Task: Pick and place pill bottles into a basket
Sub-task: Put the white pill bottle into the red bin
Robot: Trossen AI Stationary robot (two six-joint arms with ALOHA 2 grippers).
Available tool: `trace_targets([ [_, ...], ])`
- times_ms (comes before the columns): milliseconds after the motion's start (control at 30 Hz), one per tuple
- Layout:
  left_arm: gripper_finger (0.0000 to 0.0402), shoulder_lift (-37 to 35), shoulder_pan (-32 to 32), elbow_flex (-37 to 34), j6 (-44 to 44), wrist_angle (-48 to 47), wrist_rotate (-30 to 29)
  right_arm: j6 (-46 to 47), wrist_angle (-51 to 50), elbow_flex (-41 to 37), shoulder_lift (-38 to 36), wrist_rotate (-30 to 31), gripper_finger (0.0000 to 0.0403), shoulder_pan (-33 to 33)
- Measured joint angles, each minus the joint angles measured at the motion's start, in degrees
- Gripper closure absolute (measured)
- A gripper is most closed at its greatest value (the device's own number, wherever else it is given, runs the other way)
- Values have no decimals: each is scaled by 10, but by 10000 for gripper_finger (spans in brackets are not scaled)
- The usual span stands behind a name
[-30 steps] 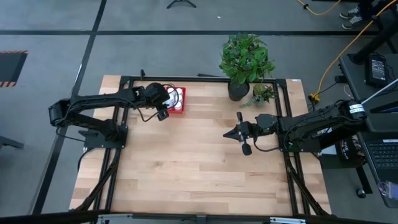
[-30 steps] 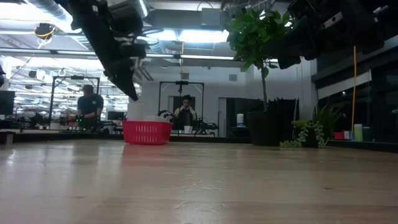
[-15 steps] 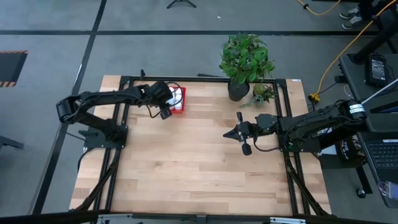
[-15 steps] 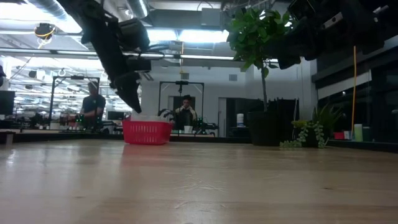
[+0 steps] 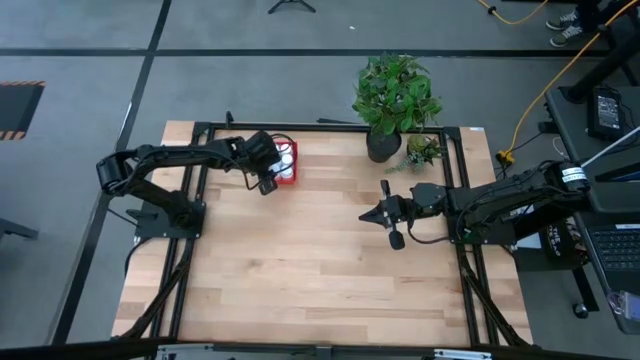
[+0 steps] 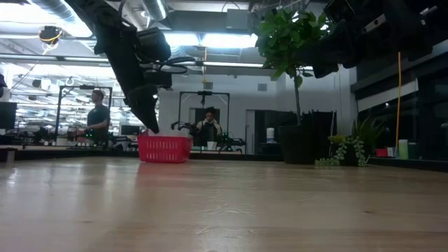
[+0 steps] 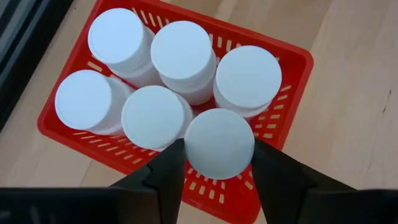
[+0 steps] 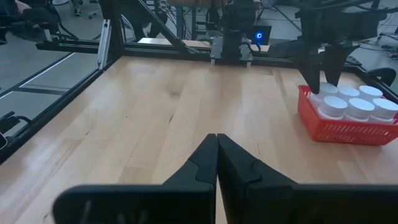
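- Basket [image 7: 292,87]: red, low-sided, sitting on the wooden table [image 5: 320,270] near its far edge, on the left arm's side; I also see it in the high view [image 5: 289,160] and the low view [image 6: 164,148].
- Left gripper [image 7: 219,165]: directly over the basket. My wrist camera shows both dark fingers [image 7: 166,174] at the sides of one pill bottle's white cap [image 7: 219,140]; I log it as part open, not clamped on that bottle.
- That bottle sits over the corner slot of the basket, just beside two neighbours; I cannot tell whether its base touches the basket floor.
- Five other pill bottles [image 7: 183,53] stand upright inside the basket, caps up, packed touching one another in two rows.
- Low view: left arm comes down from above, its tip [image 6: 149,119] at the basket's rim.
- Right gripper [image 5: 384,216]: hovering above the table toward the right side, well apart from the basket. Its wrist view shows the two fingers [image 8: 200,163] pressed together with nothing between them.
- Potted plant [image 5: 393,98] stands at the table's far edge, right of the basket.
- People [image 6: 95,120] visible in the room behind the table, low view.
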Motion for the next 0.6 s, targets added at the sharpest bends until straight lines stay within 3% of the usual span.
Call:
trace_targets([
  [600, 217, -7, 0, 0, 0, -2, 0, 0, 0, 0, 0, 0, 393, 0],
])
